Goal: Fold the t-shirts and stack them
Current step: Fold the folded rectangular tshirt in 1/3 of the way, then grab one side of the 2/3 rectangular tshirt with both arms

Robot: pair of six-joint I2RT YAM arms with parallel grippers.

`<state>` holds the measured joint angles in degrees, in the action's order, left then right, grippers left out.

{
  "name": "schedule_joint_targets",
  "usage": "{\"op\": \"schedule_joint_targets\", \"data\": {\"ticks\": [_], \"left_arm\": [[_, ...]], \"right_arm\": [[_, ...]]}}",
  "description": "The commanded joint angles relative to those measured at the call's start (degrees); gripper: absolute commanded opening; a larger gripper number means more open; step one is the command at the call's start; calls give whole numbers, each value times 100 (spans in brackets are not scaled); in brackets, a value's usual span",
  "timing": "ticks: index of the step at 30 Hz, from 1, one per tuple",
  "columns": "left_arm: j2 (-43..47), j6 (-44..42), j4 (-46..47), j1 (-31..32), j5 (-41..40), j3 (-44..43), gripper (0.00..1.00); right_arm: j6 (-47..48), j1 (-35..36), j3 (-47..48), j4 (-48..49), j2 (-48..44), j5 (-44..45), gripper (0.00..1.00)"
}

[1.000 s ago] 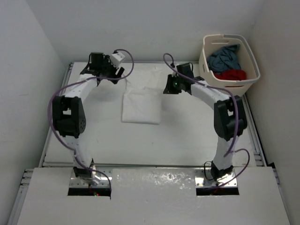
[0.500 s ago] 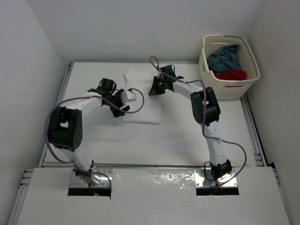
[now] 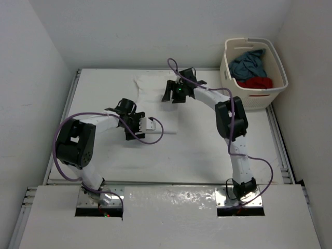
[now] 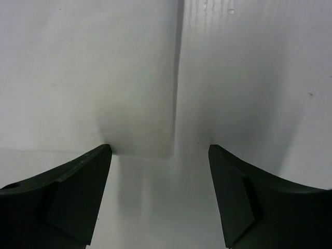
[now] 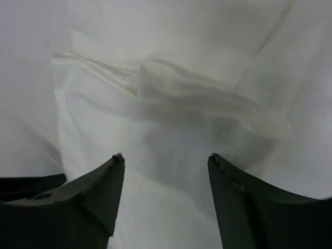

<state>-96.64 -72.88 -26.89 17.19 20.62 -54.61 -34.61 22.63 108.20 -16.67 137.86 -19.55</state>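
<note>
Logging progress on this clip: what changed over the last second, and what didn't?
The left claw swung from the far left corner toward the near side and rightward, ending at the near left edge of the white t-shirt. The right claw slid left over the shirt's far end. Both stand open, holding nothing. The basket, with the blue-grey t-shirt and red t-shirt inside, stayed put.

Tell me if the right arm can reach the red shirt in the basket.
Probably yes: the basket is open-topped beside that arm, the red shirt lies uncovered inside, and the right gripper is open, empty.
</note>
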Motion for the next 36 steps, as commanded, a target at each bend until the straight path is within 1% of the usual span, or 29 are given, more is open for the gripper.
{"op": "schedule_joint_targets", "data": {"ticks": [1,2,3,4,5,6,7,9,10,12,14,15,16,18,19,21,22,23,24,25,29,30,31,32,33,34,35,36], "left_arm": [[154,-157,491,47,3,161,74],[154,-113,553,56,21,187,73],[146,-8,632,74,21,240,72],[119,54,772,100,21,249,69],[102,185,843,118,12,266,67],[84,213,887,127,21,258,63],[49,239,949,144,3,258,54],[31,301,1028,162,-32,293,48],[23,318,1115,171,-58,310,42],[-4,362,1143,179,-84,311,37],[-39,397,1178,188,-93,311,29],[-48,406,1186,188,-128,319,23],[-74,406,1187,188,-146,328,18],[-92,450,1213,188,-172,337,10],[-74,468,1230,188,-181,337,4],[-57,564,1292,188,-112,363,0],[-39,634,1318,188,-94,372,0],[-39,661,1336,197,-50,363,0],[-39,705,1327,197,-50,337,0],[-39,783,1318,197,-76,293,0],[-39,863,1152,197,-155,223,0],[-22,863,1117,197,-146,223,0],[-4,863,1090,197,-155,223,0],[5,872,977,188,-138,214,0],[31,881,863,197,-155,188,0],[57,829,687,188,-146,92,0],[101,793,285,179,-164,56,0],[267,715,73,162,-155,38,0]], "right_arm": [[429,-13,-789,-310,-1801,381,69],[411,-22,-1114,-328,-2085,504,72],[316,-13,-1839,-320,-2358,688,75],[210,-13,-2212,-233,-2830,776,76],[105,-13,-2555,-110,-3026,803,76],[-131,-5,-3202,30,-3176,717,75],[-255,13,-3470,310,-3282,620,73],[-475,48,-3988,436,-3327,427,69],[-537,74,-4096,436,-3284,408,67],[-756,127,-4402,680,-3161,338,67],[-959,171,-4597,1006,-3055,154,67],[-1064,232,-4659,1225,-2916,92,66],[-1100,259,-4633,1236,-2836,48,65],[-1240,320,-4615,1323,-2643,13,60],[-1319,329,-4659,1393,-2616,-22,58],[-1592,347,-4904,1796,-2606,-84,56],[-1706,338,-5123,1999,-2607,-145,56],[-1916,338,-5203,2375,-2607,-189,50],[-2014,347,-5221,2448,-2546,-268,46],[-2145,347,-5178,2458,-2493,-434,44],[-2304,435,-5292,2458,-2527,-454,49],[-2287,444,-5301,2414,-2562,-410,46],[-2261,435,-5318,2414,-2563,-400,39],[-2235,418,-5284,2344,-2545,-348,29],[-2226,409,-5248,2291,-2545,-348,6],[-2199,400,-5205,2273,-2571,-382,0],[-2156,409,-5195,2143,-2624,-418,0],[-2103,417,-5195,2037,-2702,-453,0]]}}
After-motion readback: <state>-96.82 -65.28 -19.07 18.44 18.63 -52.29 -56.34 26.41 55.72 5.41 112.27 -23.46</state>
